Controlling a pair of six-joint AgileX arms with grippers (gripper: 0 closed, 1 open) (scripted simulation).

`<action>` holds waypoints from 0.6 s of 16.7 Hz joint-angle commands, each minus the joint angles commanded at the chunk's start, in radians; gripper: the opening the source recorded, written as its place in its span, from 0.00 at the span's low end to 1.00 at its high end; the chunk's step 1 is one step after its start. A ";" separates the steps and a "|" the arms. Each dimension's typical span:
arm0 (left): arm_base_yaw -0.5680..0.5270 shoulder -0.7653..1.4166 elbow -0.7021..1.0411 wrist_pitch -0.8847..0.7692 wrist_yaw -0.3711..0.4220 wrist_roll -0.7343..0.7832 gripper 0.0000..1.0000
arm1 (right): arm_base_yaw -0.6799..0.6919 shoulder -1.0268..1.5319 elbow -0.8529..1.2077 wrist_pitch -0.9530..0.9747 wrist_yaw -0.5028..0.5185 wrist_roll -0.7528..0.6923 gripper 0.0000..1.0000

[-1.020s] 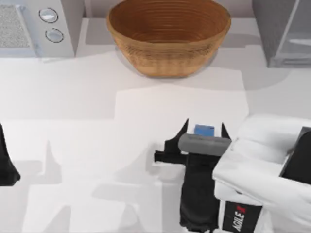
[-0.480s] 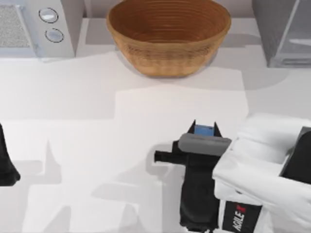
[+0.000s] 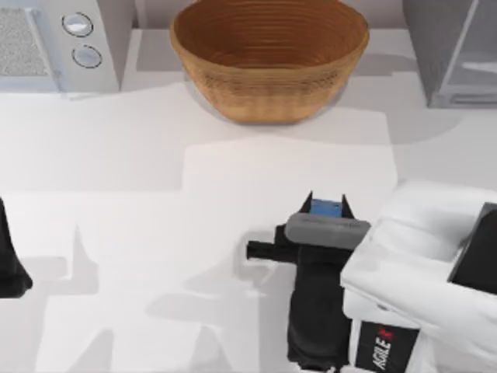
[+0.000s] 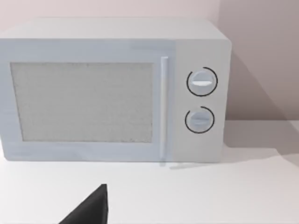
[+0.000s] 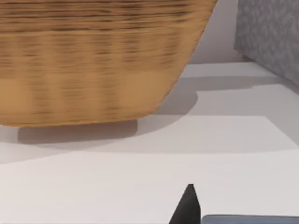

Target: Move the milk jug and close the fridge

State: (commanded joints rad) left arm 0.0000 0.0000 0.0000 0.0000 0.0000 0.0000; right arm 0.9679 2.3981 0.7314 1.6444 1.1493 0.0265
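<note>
A: Where is the jug?
B: On the table, right of centre, in front of the basket. The right gripper has its 2 fingers tight against the jug's sides, holding it.
A: And the fridge?
B: Far right corner, its pale door angled open.
A: The left gripper?
B: Parked at the left edge, facing the microwave; I cannot tell how its jaws stand.

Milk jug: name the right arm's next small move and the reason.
Probably lift straight up. The right gripper has its fingers against both sides of the milk jug, which seems to sit low by the table; the fridge stands far right.
</note>
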 joint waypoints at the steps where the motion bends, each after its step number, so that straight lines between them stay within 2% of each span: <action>1: 0.000 0.000 0.000 0.000 0.000 0.000 1.00 | 0.000 -0.012 -0.002 -0.008 -0.001 0.001 0.00; 10: 0.000 0.000 0.000 0.000 0.000 0.000 1.00 | 0.001 -0.134 -0.032 -0.107 -0.001 0.003 0.00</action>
State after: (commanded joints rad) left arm 0.0000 0.0000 0.0000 0.0000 0.0000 0.0000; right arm 0.9684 2.2640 0.6999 1.5375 1.1487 0.0296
